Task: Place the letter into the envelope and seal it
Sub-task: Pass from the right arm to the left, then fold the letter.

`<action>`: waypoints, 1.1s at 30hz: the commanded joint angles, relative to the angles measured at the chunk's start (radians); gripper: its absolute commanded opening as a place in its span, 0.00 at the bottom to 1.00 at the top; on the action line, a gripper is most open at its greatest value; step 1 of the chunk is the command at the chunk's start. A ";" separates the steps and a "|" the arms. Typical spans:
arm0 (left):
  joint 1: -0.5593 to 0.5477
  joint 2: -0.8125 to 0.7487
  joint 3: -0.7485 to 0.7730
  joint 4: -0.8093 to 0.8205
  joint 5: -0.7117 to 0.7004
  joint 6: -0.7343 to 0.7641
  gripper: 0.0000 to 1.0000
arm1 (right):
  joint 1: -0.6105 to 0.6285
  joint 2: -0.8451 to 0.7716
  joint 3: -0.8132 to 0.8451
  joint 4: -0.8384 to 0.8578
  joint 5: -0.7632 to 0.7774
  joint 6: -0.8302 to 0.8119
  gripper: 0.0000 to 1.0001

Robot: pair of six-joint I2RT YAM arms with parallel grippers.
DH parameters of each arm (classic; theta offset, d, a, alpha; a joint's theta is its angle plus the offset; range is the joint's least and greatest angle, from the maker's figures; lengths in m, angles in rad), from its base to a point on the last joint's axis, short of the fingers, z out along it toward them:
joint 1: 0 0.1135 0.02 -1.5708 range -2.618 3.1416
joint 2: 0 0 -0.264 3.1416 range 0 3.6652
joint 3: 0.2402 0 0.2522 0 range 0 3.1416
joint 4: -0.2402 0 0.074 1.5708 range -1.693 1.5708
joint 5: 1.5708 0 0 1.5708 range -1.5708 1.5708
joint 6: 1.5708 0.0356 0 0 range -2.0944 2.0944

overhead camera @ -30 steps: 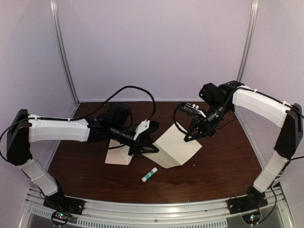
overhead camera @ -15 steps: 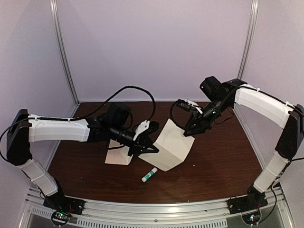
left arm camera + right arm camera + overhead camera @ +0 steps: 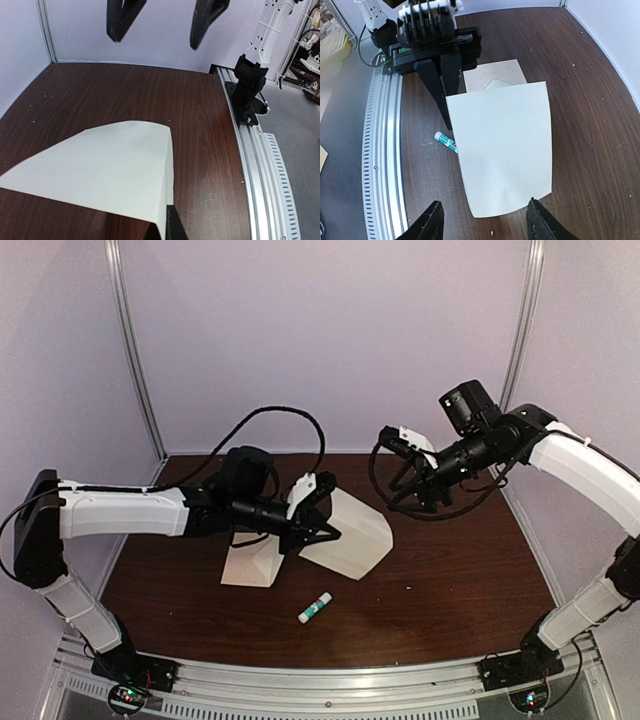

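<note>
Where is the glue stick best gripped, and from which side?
Probably grip the glue stick across the middle of its barrel, coming straight down from above. It lies flat on the table, slanted, with nothing touching it, so turn the jaws square to its long axis.

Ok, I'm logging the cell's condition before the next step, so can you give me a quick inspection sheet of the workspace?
surface: dark wood table, a few pale specks, nothing spilled.
letter: one edge pinched in the left gripper, bowed, outside the envelope.
envelope: on the table beside the letter, partly under the left arm; flap state unclear.
clutter: glue stick lying loose nearer the front.
left gripper: shut on the letter.
right gripper: fingers open, raised, holding nothing.
cables: black cable looped above the left arm, cable loop at the right wrist; both clear of the paper.
surroundings: pale walls, metal posts, slotted rail at the front.
</note>
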 commanded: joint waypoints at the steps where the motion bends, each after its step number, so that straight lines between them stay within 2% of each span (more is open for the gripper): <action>1: -0.004 -0.020 0.043 0.088 -0.029 -0.053 0.00 | 0.048 0.045 -0.001 0.009 0.020 -0.036 0.57; 9: -0.004 -0.033 0.047 0.109 -0.026 -0.105 0.00 | 0.138 0.079 -0.024 0.052 0.116 -0.060 0.56; 14: -0.004 -0.047 0.045 0.102 -0.027 -0.103 0.00 | 0.179 0.106 -0.034 0.056 0.161 -0.074 0.52; 28: -0.004 -0.037 0.078 0.012 0.013 -0.032 0.00 | 0.204 0.129 -0.025 0.064 0.184 -0.047 0.42; 33: -0.004 -0.043 0.076 0.001 0.001 -0.020 0.00 | 0.204 0.138 -0.021 0.060 0.173 -0.038 0.23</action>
